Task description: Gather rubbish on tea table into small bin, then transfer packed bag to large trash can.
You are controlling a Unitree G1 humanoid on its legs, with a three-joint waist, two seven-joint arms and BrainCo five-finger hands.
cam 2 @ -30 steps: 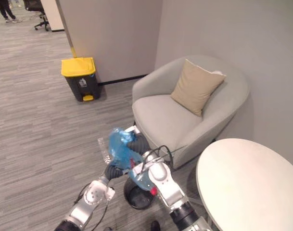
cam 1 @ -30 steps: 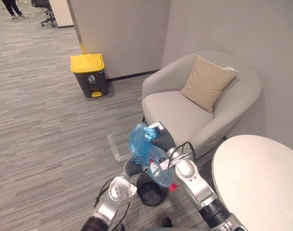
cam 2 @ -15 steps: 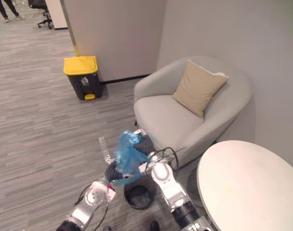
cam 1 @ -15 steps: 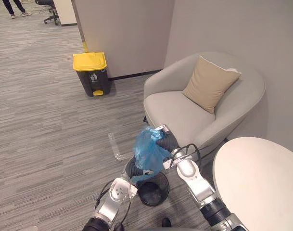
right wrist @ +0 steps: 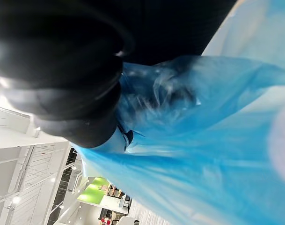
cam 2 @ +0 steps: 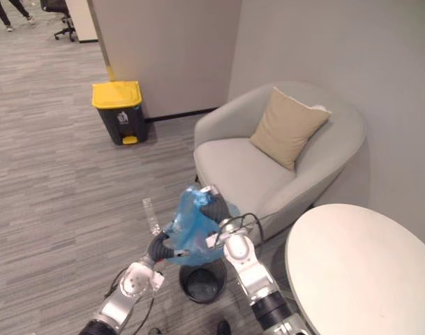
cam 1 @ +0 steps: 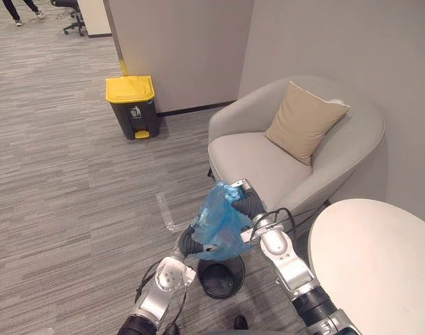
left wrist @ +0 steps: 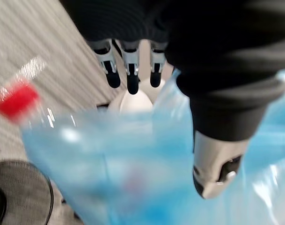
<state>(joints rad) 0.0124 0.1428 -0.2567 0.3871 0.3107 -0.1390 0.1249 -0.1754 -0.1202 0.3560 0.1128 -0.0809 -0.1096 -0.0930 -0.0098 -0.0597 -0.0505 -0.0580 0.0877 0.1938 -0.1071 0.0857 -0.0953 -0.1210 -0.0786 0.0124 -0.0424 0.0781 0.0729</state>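
Note:
A blue plastic bag (cam 1: 222, 223) hangs in the air right above the small black bin (cam 1: 221, 277) on the floor. My right hand (cam 1: 243, 201) is shut on its bunched top, and the blue bag (right wrist: 203, 154) spreads out from under that hand's dark cover. My left hand (cam 1: 192, 241) is against the bag's lower left side, fingers (left wrist: 128, 70) relaxed and the thumb lying over the plastic. A bottle's red cap (left wrist: 16, 98) sticks out past the bag's edge. The large dark trash can with a yellow lid (cam 1: 132, 105) stands by the wall, far ahead on the left.
A grey armchair (cam 1: 254, 164) with a beige cushion (cam 1: 304, 120) stands just beyond my hands. The round white tea table (cam 1: 379, 265) is at my right. A strip of tape (cam 1: 165, 211) lies on the carpet. A person's legs (cam 1: 17, 10) and an office chair (cam 1: 72, 14) are far off.
The bag has shifted slightly right and hangs fuller over the bin. The red-capped bottle that dangled below it a second ago is now mostly behind the plastic.

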